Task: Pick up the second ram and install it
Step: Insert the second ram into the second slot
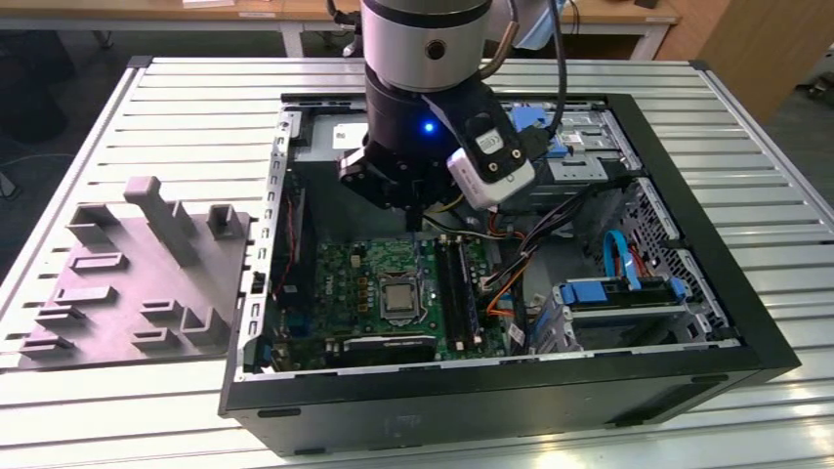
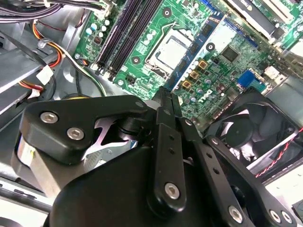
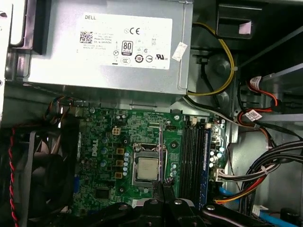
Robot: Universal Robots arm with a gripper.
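Observation:
My gripper [image 1: 414, 223] hangs over the open computer case, above the rear part of the green motherboard [image 1: 378, 283]. In both wrist views its black fingers [image 2: 164, 97] stand pressed together, shut, with the thin RAM stick held between them. The gripper [image 3: 164, 193] points down near the processor socket [image 3: 147, 168]. The long black memory slots [image 3: 195, 156] lie just beside that socket, toward the cable side of the board. In the exterior view the slots [image 1: 452, 283] run along the board's right part. The second ram is in my gripper's fingertips.
A grey moulded tray [image 1: 131, 278] lies on the slatted table at the exterior view's left of the case. Inside the case are the power supply [image 3: 113, 45], a black fan [image 2: 244, 125], cable bundles [image 3: 258, 165] and blue drive bays [image 1: 626, 293].

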